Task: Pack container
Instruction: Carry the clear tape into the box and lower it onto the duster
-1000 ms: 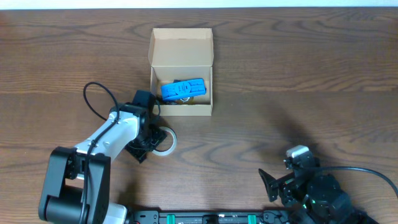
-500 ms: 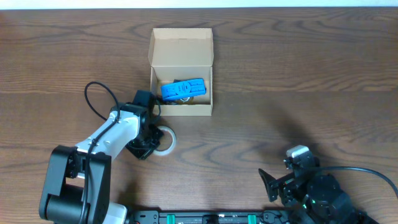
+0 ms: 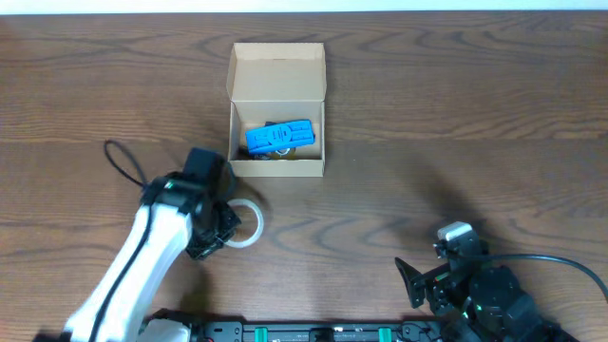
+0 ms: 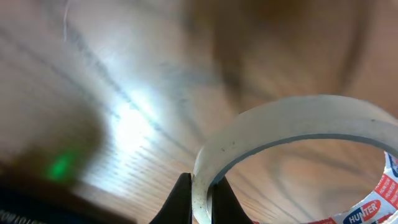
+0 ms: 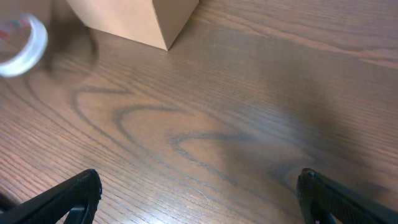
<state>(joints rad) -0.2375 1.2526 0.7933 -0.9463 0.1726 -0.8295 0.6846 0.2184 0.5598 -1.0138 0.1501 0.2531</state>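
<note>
The container [image 3: 277, 168] is seen from overhead on the far half of the wooden table [image 3: 456, 114], a little left of centre. It is a small rectangular box of plain tan cardboard, unmarked, with its top open and its hinged flap [image 3: 276, 71] folded back at the far edge. The inner faces are shown paler than the near outer wall. A blue object [image 3: 279, 137] lies inside it, across the near part of the floor and slightly tilted. Something small is partly hidden beneath the object and cannot be identified. In the right wrist view one corner of the box [image 5: 134, 18] is shown at the top left, its sides brown and bare.

Just to the near left of the container, a roll of clear tape [image 3: 245, 224] is gripped by the left gripper [image 3: 220, 228]. In the left wrist view the roll's wall is pinched between the two dark fingertips — one inside the ring and one outside. A red-and-white printed label [image 4: 376, 202] is seen on the inner core. The roll is held clear of the table. The roll and the container are apart, with bare wood between them.

The right gripper [image 5: 199, 205] is seen at the near right, well apart from the box — its fingers are spread wide and nothing is held between them.
</note>
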